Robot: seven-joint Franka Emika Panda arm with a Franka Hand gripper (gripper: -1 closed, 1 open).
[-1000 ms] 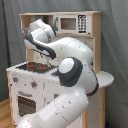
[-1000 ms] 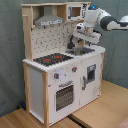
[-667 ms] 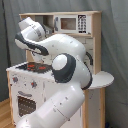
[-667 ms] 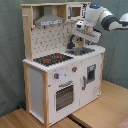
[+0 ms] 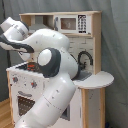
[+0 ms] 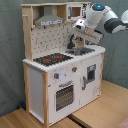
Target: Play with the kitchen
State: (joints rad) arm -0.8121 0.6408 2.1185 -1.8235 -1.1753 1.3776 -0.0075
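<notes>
While my gripper [image 6: 75, 41] hangs in front of the kitchen [image 6: 60, 80], I cannot tell its opening; play seems barely begun.

It looked like a robotics lab set-up rather than a home: the kitchen [image 6: 65, 70] was a child-size toy standing on a wooden desk [image 6: 100, 112], a plain grey curtain [image 6: 10, 50] hung behind it, and a white robot arm [image 5: 55, 65] reached over it.
</notes>
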